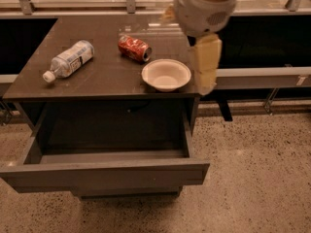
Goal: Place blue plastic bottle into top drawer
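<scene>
The blue plastic bottle [70, 59], clear with a white cap, lies on its side on the left of the dark cabinet top [104, 84], cap toward the front left. The top drawer [104, 174] stands pulled out below the top, and nothing shows inside it. My gripper [206, 81], pale yellow under the arm's white wrist, hangs at the cabinet's right edge beside the bowl, far right of the bottle and holding nothing that I can see.
A red soda can [134, 48] lies on its side at the middle of the top. A white bowl [166, 74] sits at the front right. Low dark benches with grey rails [262, 74] run behind, and speckled floor [257, 169] lies to the right.
</scene>
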{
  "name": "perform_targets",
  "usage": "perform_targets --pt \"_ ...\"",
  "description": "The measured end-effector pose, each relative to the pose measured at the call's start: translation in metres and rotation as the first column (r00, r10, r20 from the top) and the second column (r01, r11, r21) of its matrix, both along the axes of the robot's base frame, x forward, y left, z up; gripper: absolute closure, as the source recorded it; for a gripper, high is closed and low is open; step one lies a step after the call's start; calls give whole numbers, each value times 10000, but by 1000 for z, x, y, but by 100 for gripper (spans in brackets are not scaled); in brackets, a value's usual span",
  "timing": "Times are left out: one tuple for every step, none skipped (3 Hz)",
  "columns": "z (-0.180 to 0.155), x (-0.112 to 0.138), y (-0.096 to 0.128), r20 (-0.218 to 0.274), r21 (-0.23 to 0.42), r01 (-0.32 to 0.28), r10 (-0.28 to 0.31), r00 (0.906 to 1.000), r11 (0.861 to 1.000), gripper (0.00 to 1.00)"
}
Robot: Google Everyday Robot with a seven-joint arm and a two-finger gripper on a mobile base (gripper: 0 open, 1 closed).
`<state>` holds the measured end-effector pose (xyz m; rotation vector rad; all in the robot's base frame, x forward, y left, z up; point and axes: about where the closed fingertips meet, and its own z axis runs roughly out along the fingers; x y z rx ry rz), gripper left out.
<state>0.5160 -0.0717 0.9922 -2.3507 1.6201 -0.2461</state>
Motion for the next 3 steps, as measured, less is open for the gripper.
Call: perform_targets --pt "4 17 80 305 -16 -2722 2721 9618 9622 0" --pt "5 19 85 454 -8 -2877 2874 9567 9577 0" --pt "5 36 109 601 -60 -3770 3766 9244 9262 0"
